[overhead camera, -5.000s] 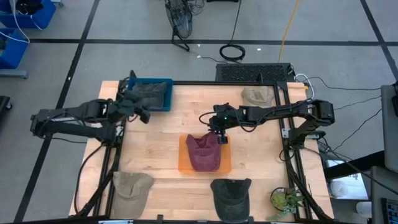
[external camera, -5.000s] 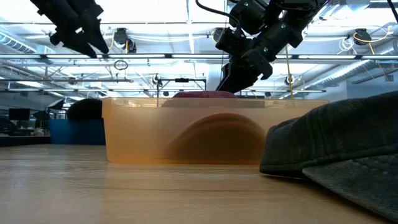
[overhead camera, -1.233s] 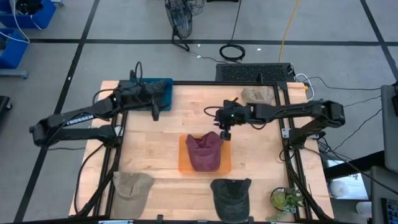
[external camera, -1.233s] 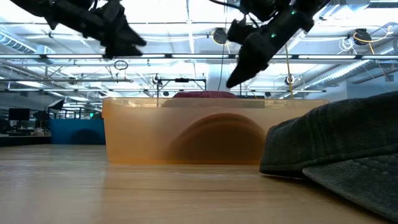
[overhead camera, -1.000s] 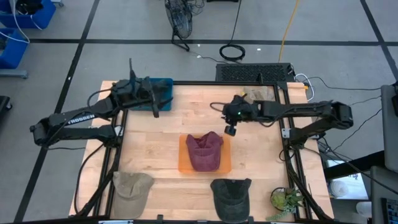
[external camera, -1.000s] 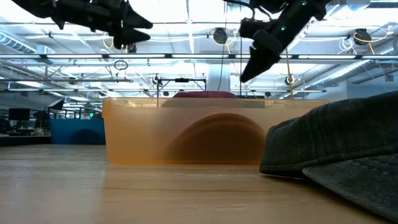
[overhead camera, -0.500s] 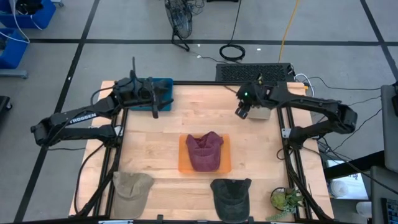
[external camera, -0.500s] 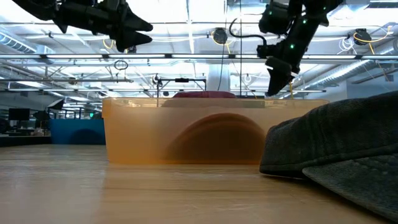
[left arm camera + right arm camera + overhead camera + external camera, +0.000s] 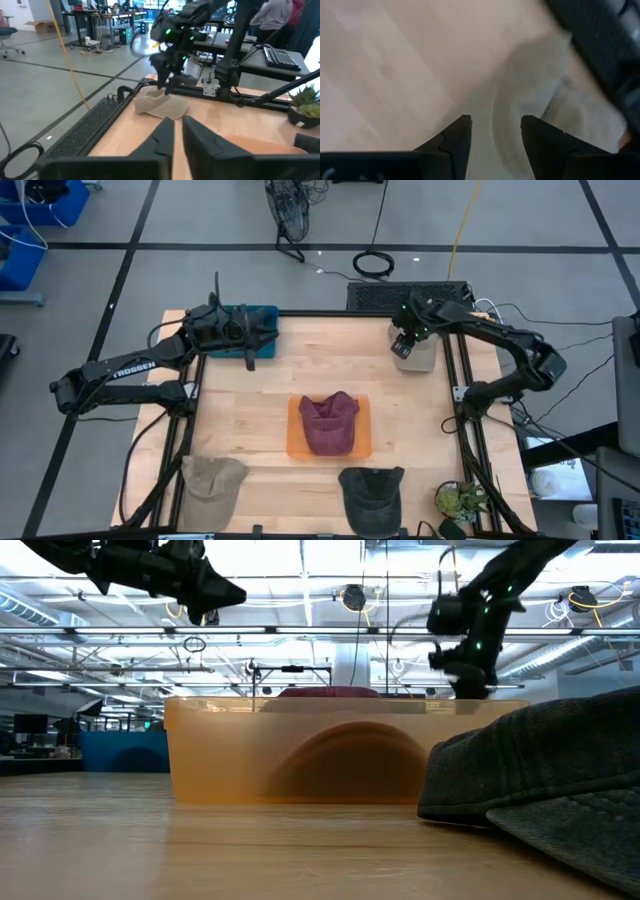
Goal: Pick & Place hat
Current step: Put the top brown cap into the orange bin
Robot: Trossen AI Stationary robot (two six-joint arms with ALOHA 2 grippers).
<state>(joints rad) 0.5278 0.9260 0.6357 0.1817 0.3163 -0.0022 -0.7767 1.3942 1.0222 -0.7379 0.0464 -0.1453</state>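
Right gripper (image 9: 402, 345) part open, empty, just over beige hat (image 9: 417, 352) at counter's (image 9: 260, 420) far right corner. Left gripper (image 9: 250, 361) nearly closed, empty, beside blue bin (image 9: 262, 317) at far left corner.

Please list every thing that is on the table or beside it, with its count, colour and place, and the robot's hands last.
Orange bin: 1, orange, table centre.
Maroon hat: 1, maroon, in the orange bin.
Blue bin: 1, blue, far left corner.
Beige hat: 1, beige, far right corner.
Tan hat: 1, tan, near left corner.
Dark hat: 1, dark grey, near edge, right of centre.
Plant: 1, green, near right corner.
Mesh-topped box: 1, black, behind the table.
Left hand: dark, shut, at the blue bin.
Right hand: dark, part open, above the beige hat.
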